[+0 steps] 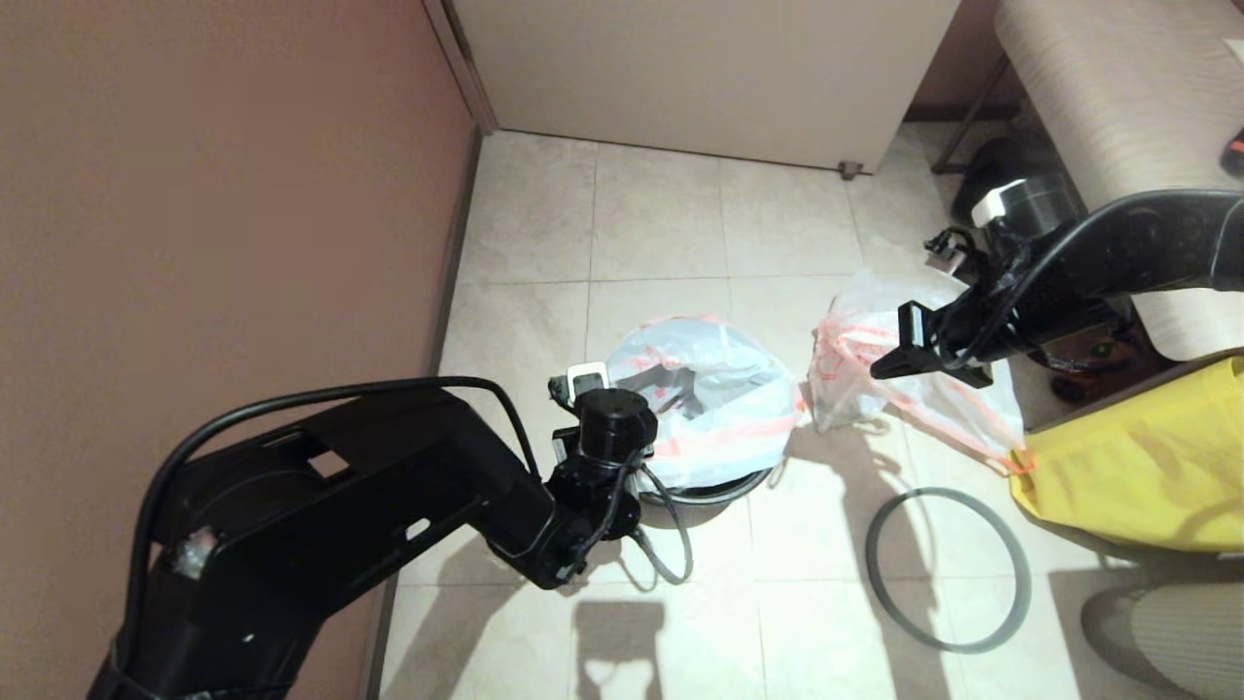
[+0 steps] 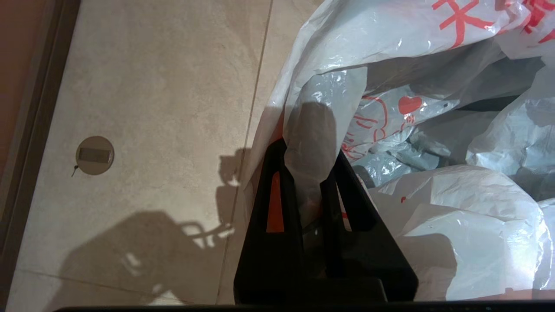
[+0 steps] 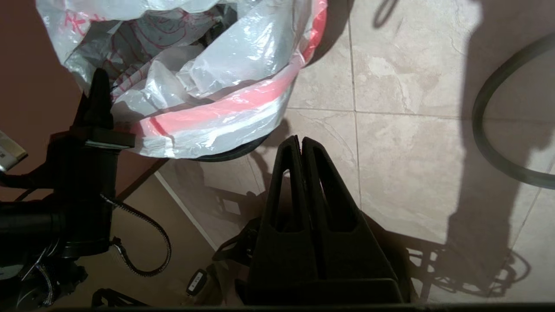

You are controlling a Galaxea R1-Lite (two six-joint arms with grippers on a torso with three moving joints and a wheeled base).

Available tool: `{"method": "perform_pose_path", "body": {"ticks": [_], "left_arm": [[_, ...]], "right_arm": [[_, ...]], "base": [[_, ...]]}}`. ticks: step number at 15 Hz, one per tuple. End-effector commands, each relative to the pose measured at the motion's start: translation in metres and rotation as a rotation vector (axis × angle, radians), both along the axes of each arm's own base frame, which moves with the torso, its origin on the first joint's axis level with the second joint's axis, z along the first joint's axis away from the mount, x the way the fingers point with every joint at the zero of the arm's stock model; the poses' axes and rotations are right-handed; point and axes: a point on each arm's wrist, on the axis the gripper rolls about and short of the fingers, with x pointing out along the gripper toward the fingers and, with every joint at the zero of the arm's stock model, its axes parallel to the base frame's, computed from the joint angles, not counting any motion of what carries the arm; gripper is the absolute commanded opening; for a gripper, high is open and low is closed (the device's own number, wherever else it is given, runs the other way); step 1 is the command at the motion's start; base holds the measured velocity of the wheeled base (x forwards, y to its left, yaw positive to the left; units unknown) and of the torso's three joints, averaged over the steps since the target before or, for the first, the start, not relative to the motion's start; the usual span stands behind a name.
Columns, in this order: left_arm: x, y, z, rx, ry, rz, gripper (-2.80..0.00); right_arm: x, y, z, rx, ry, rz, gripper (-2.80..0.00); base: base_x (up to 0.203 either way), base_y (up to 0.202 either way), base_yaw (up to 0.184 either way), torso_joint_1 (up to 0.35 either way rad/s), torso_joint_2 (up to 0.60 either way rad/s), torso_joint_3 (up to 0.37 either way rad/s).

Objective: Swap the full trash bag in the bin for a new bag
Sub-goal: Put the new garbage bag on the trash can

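Note:
The new bag (image 1: pixel 709 389), thin white film with a pink-red hem, is draped over the mouth of the bin (image 1: pixel 724 489), whose dark rim shows beneath it. My left gripper (image 2: pixel 310 149) is at the bin's near-left edge, shut on a fold of the new bag (image 2: pixel 412 65). The full trash bag (image 1: pixel 847 391) sits on the floor to the right of the bin. My right gripper (image 1: pixel 877 371) hovers in front of that full bag, shut and empty, and appears in its own wrist view (image 3: pixel 299 141) over bare tile beside the bin (image 3: pixel 234 151).
The grey hoop (image 1: pixel 872 564) lies flat on the tiles at the near right. A yellow fabric bag (image 1: pixel 1147 457) stands at the far right. A brown wall (image 1: pixel 214 194) runs along the left and a pale door (image 1: pixel 700 68) stands at the back.

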Motion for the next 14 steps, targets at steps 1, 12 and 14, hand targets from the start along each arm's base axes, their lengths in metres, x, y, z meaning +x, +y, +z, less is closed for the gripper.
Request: {"method": "perform_pose_path", "body": {"ticks": [1,12,14], "left_arm": [[-0.003,0.005,0.003,-0.003,-0.001,0.012,-2.8],[-0.012,0.014,0.024,-0.126,0.046,-0.073,0.0],[-0.011,0.013,0.026,-0.132,0.043,-0.072,0.0]], "right_arm": [[-0.001,0.0,-0.003,0.001,0.015,0.0,-2.8],[-0.016,0.004,-0.011,-0.001,0.014,0.02,-2.8],[-0.016,0.001,-0.01,0.001,0.011,0.013,-2.8]], "base": [[0.0,0.0,0.0,0.0,0.0,0.0],[0.0,0.0,0.0,0.0,0.0,0.0],[0.0,0.0,0.0,0.0,0.0,0.0]]}}
